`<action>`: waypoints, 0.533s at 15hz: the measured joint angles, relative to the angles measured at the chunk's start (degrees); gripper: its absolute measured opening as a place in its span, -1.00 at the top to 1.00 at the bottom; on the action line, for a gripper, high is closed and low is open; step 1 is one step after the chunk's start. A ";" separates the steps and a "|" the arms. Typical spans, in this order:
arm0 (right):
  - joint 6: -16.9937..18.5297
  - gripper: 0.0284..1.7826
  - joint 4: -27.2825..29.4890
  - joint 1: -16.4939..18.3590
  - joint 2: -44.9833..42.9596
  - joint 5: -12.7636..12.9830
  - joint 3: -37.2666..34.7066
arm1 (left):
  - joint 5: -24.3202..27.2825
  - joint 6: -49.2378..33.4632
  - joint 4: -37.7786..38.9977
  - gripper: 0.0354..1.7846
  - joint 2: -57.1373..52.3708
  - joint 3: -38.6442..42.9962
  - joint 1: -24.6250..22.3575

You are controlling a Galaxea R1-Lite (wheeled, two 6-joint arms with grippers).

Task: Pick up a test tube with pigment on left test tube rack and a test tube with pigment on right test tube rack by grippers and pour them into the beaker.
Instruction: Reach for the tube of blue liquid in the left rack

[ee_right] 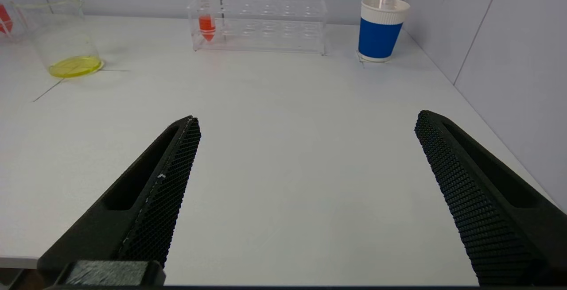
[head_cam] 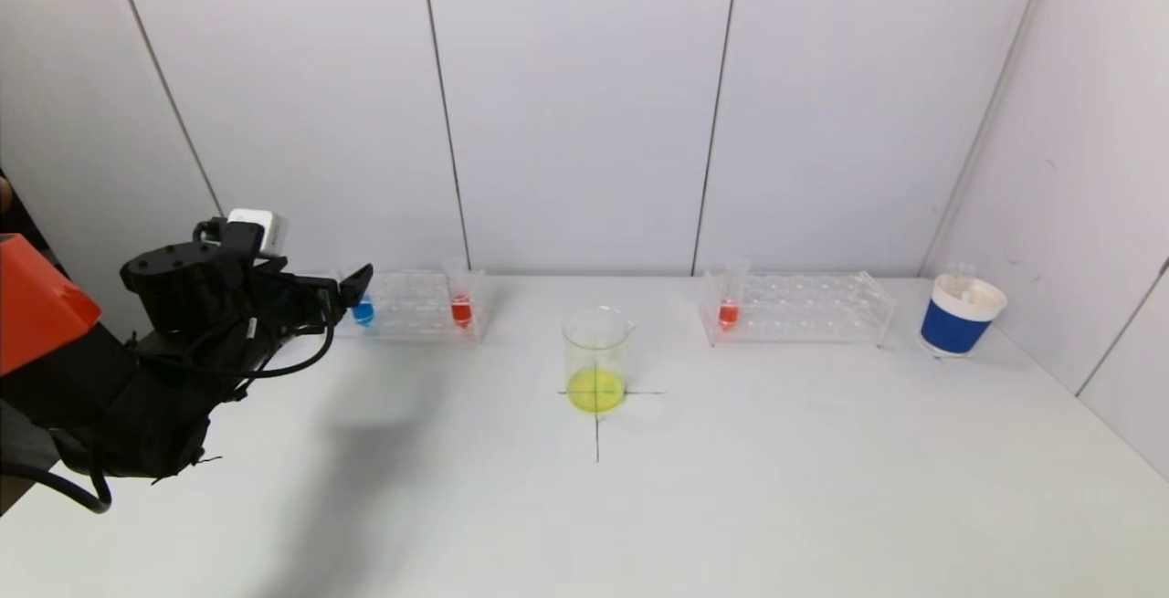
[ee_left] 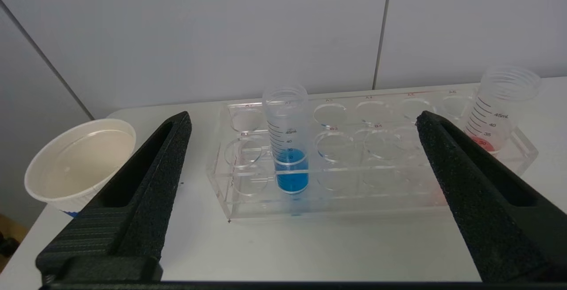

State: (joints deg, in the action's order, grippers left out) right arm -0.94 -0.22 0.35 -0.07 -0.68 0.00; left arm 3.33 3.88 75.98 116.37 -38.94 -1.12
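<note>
My left gripper (ee_left: 301, 192) is spread wide, empty, near the blue tube (ee_left: 288, 148) standing in the left rack (ee_left: 248, 210). My right gripper (ee_right: 305, 192), also wide and empty, hangs well short of the orange tube (ee_right: 206, 20) in the far right rack (ee_right: 266, 46). Closing off-centre could tip the blue tube, drag the rack, or spill pigment before the beaker (head_cam: 596, 361).

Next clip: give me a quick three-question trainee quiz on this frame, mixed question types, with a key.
1. True or false: the left gripper is clamped on the blue test tube.
2. What does the beaker hold? A) blue liquid B) yellow liquid C) nothing
3. How many tubes with pigment stand in the left rack, and in what colours?

Key:
1. False. Its jaws stand open just short of the tube, not touching it.
2. B.
3. Two: the blue one and a red tube at the rack's other end. The right rack holds one red tube; the right gripper is open over bare table.
</note>
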 joint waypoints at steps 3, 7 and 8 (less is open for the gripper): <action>0.01 -0.98 0.00 0.00 0.00 0.02 0.00 | 0.20 -0.11 3.86 -0.99 4.13 -1.46 -0.26; 0.00 -0.98 -0.02 0.00 0.00 0.00 0.00 | 0.59 -0.09 3.97 -0.99 7.80 -4.41 -0.48; 0.00 -0.98 -0.02 0.00 0.00 0.00 0.00 | 0.59 -0.13 3.69 -0.99 8.57 -5.39 -0.50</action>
State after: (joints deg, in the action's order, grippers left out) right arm -0.94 -0.24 0.35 -0.07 -0.68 0.00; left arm 3.91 3.74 79.68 124.94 -44.32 -1.62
